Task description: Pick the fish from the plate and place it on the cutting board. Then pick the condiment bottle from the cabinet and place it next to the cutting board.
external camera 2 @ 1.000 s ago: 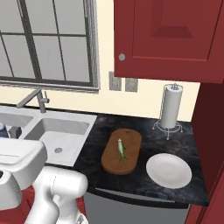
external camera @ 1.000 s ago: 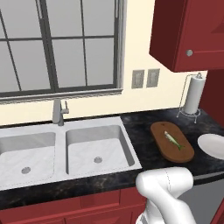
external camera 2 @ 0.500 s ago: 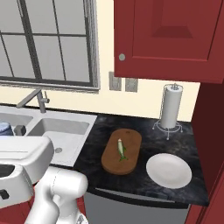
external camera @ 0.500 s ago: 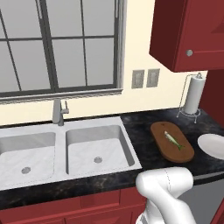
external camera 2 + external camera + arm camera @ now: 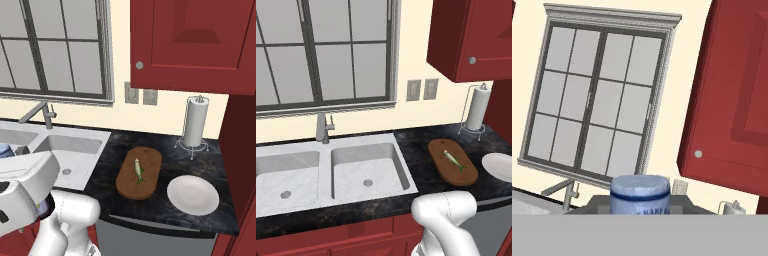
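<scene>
While the fish [image 5: 138, 170] is already lying on the cutting board [image 5: 140, 172], the gripper is carrying the condiment bottle [image 5: 640, 193], clamped between its fingers; next it seems to need lowering beside that board.

i see a big window [image 5: 326, 52] over a double sink [image 5: 331, 172] with a tap [image 5: 322, 128]. a paper towel roll [image 5: 196, 121] stands by the wall, under a red cupboard [image 5: 195, 42], near two outlets [image 5: 423, 90].
</scene>
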Controlling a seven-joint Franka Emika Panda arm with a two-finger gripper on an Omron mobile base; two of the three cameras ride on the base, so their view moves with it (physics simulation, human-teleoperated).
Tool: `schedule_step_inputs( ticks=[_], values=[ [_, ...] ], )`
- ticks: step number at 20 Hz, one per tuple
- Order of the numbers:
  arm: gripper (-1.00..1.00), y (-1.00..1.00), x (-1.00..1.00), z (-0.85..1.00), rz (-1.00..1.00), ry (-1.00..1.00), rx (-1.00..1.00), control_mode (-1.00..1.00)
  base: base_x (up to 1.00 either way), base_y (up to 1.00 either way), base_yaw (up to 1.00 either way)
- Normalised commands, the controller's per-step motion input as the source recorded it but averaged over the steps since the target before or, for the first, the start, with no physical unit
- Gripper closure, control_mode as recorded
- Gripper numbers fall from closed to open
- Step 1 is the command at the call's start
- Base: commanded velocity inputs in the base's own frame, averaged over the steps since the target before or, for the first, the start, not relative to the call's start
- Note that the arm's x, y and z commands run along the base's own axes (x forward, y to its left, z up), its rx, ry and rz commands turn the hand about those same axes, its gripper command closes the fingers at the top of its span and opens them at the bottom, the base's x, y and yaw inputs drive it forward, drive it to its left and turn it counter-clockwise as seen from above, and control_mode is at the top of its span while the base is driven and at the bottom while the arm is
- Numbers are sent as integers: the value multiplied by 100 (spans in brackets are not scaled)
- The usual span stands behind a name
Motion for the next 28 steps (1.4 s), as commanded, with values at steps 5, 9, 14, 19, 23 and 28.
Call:
schedule_step_inputs(
  ticks=[5, 9, 14, 19, 23, 28],
  values=[
    [100, 6, 32, -17, 2, 0, -10, -100, 0, 0, 0],
    [100, 2, 48, -31, 7, 0, -3, -100, 0, 0, 0],
    [100, 3, 47, -51, 10, -2, 0, -100, 0, 0, 0],
    [100, 0, 24, -58, 11, -10, 0, -100, 0, 0, 0],
    [100, 0, 9, -58, 10, -16, 0, -100, 0, 0, 0],
    [100, 1, 9, -48, 6, -14, 2, -100, 0, 0, 0]
  ],
)
